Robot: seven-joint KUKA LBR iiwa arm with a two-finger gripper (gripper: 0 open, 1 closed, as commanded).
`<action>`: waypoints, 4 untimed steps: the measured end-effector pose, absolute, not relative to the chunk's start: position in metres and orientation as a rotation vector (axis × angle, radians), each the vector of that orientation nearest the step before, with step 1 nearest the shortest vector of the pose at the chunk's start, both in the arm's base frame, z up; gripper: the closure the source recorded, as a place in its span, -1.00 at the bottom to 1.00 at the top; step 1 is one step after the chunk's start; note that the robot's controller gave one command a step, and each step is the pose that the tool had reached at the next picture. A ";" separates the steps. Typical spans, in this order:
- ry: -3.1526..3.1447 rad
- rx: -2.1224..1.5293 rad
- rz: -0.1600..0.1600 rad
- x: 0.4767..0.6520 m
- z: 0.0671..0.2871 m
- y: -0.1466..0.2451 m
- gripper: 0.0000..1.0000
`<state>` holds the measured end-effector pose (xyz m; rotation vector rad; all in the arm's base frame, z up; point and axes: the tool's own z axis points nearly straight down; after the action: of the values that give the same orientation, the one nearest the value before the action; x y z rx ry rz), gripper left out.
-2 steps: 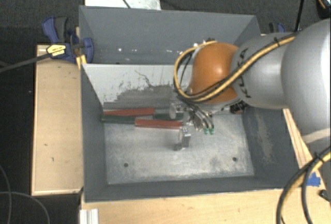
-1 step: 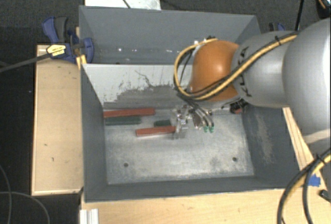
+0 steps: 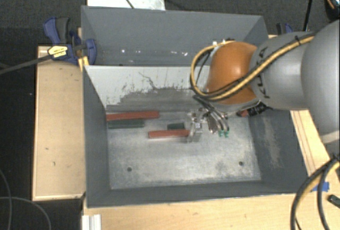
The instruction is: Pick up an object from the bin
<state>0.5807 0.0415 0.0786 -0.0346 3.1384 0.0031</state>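
My gripper (image 3: 197, 127) hangs low over the middle of the bin floor, under the orange wrist cover. It is at the right end of a short red bar (image 3: 166, 134) that lies flat, pointing left. A small dark green block (image 3: 176, 127) rests just above that bar, close to the gripper's left side. Whether the gripper touches the bar I cannot tell. A tiny green piece (image 3: 224, 132) shows just right of the gripper.
A longer red bar (image 3: 133, 115) lies near the back wall at the left, with a dark green bar (image 3: 126, 124) right beside it. A small red-orange thing (image 3: 244, 113) peeks out under the arm at the right.
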 end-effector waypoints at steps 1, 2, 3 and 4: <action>3.135 0.048 0.003 0.584 0.081 0.043 1.00; 3.132 0.243 -0.001 0.559 0.091 0.010 1.00; 3.132 0.243 0.001 0.559 0.091 0.011 -1.00; 3.133 -0.140 0.004 0.593 0.074 0.067 -1.00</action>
<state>0.5929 0.0667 0.0742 -0.1399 3.1334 0.0043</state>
